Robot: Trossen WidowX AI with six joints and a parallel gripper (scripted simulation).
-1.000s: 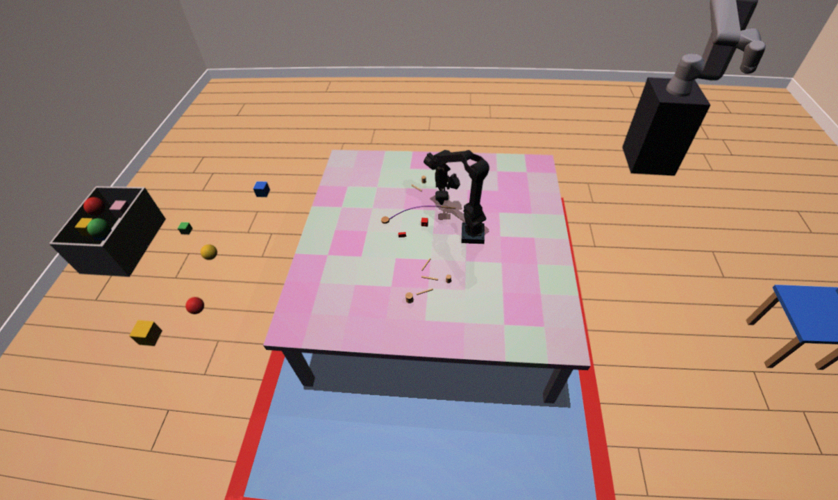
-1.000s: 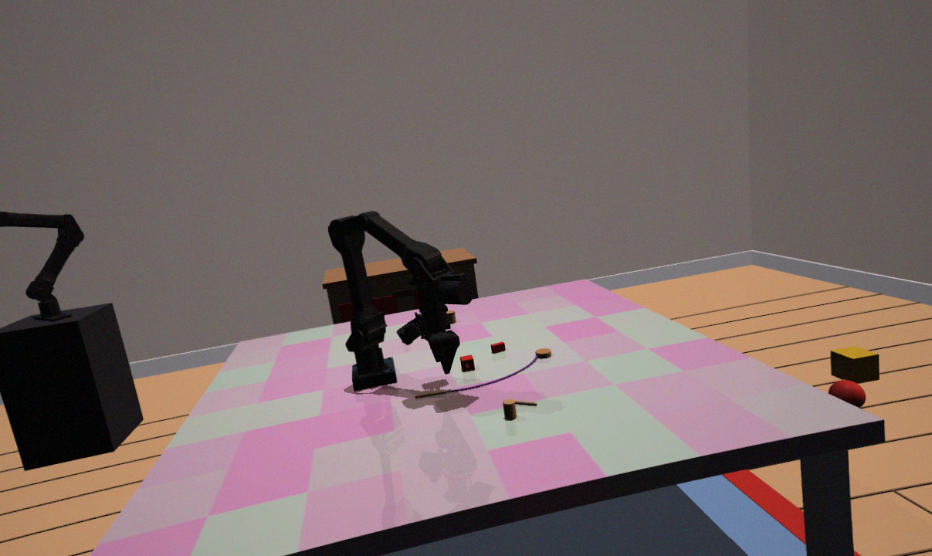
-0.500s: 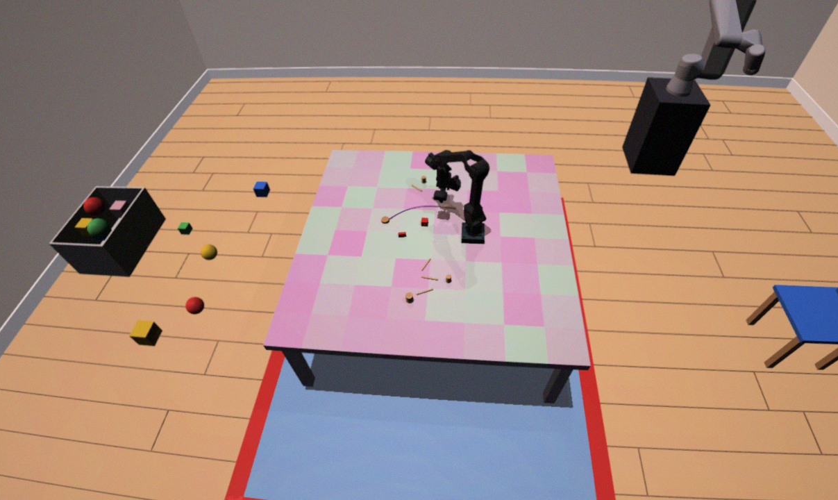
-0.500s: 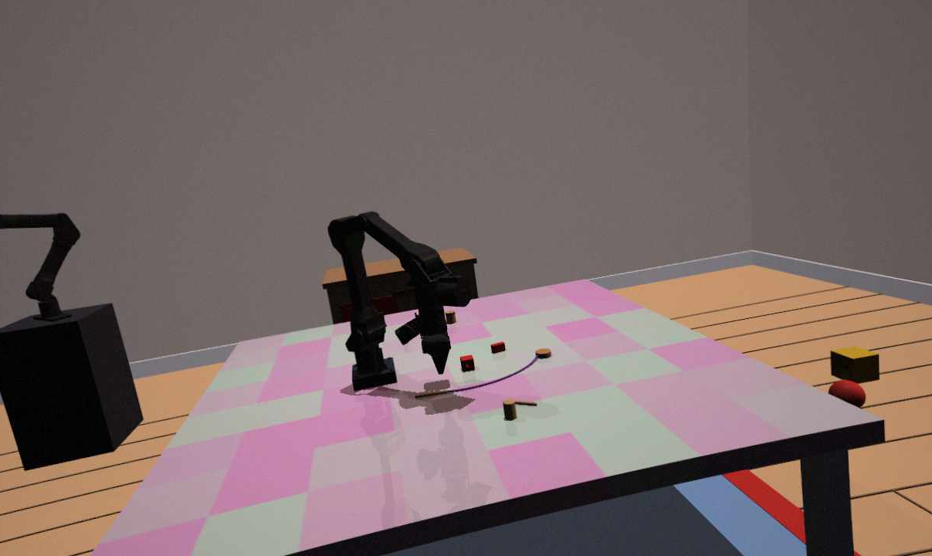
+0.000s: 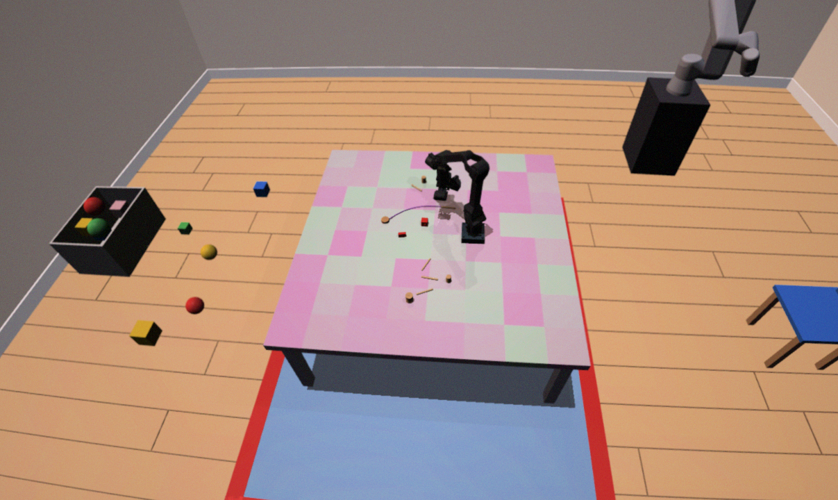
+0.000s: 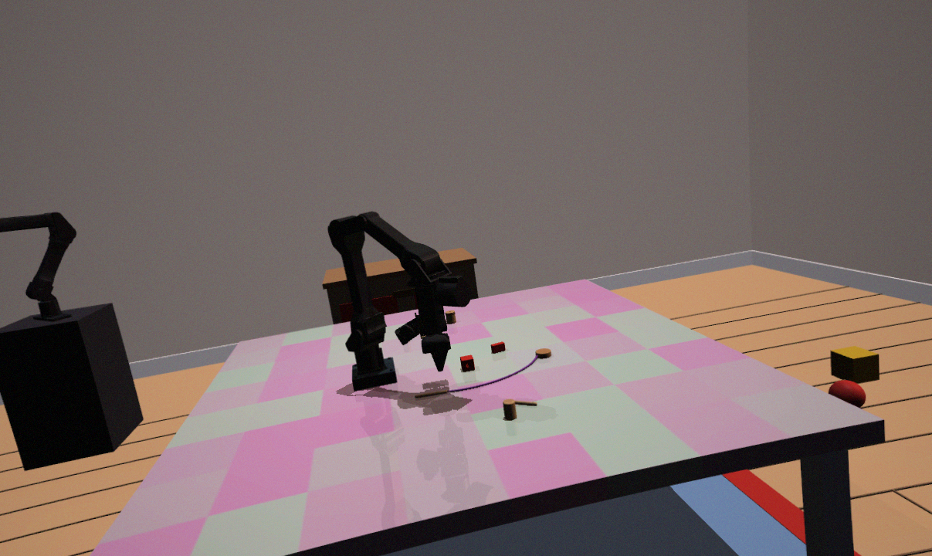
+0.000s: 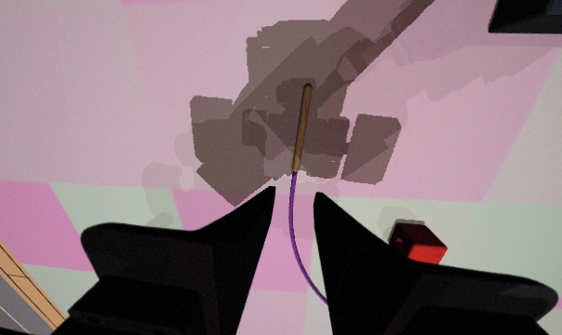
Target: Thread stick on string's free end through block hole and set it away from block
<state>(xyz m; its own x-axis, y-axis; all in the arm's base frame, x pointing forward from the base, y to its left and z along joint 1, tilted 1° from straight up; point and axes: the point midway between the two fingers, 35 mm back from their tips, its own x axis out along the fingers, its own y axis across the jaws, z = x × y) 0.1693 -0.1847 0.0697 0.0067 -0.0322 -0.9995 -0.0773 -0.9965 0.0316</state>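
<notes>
Two black fingers of the gripper (image 5: 440,196) (image 6: 441,368) (image 7: 295,190) come up from the bottom of the wrist view, apart by a narrow gap with nothing held between them. We see the thin brown wooden stick (image 5: 448,208) (image 6: 431,394) (image 7: 301,127) lying on the pink and pale green tabletop (image 5: 478,339) (image 6: 268,442) (image 7: 76,93), just above the fingertips in that view, at upper centre. Its long axis runs nearly up and down the frame, top end leaning slightly right, so the fingers flank its line; we judge that the gripper must shift toward the stick and lower before closing. The thin purple string (image 5: 409,209) (image 6: 503,378) (image 7: 290,219) starts at the stick's near end and curves down behind the right-hand finger, which hides the rest.

We find the round wooden button (image 5: 384,220) (image 6: 543,353) only in the other views, left of centre from above. The red wooden block (image 5: 424,221) (image 6: 466,363) (image 7: 426,254) sits at lower right in the wrist view, partly cut off by a finger; its hole is too dark to follow through. In the exterior view the fingers overlap, hiding their gap.
</notes>
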